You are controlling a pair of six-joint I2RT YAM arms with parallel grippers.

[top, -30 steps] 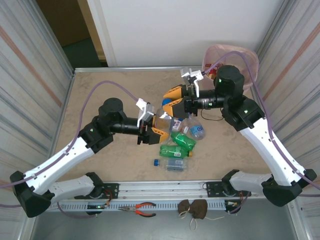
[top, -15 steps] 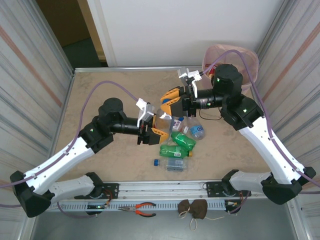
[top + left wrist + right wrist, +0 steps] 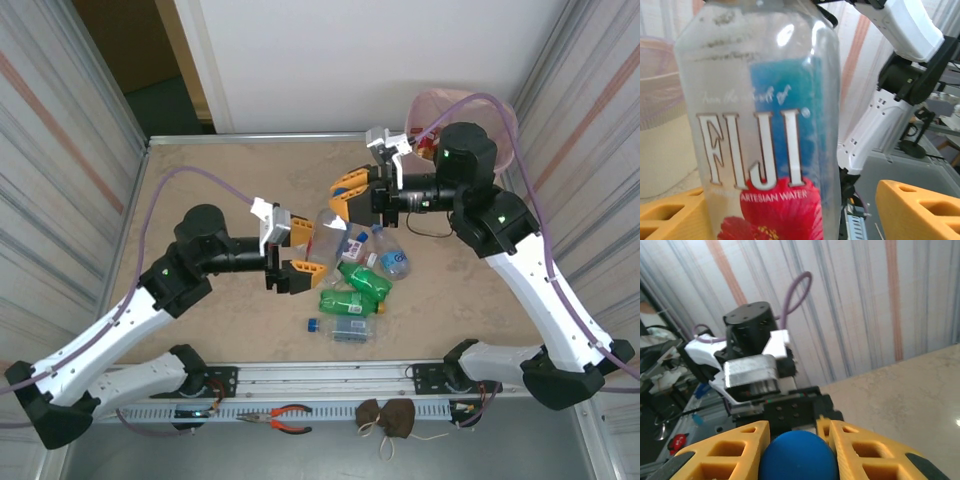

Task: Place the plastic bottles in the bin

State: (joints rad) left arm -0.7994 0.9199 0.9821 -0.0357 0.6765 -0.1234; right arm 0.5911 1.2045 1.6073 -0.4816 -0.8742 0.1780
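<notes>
I found the right gripper [image 3: 346,197] clamped on only the blue cap [image 3: 797,456] of the clear FIJI plastic bottle [image 3: 326,238], mid-frame; the left gripper [image 3: 299,250] stood open. Risk, I judged: cap slipping, bottle missing the pale-pink bin [image 3: 500,112].

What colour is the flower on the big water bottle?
Red. The flower on the Fiji bottle shows best in the left wrist view.

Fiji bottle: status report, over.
Right gripper shut on blue cap of Fiji bottle. Left gripper open around its body. Bin behind right arm; nothing seen blocking.
</notes>
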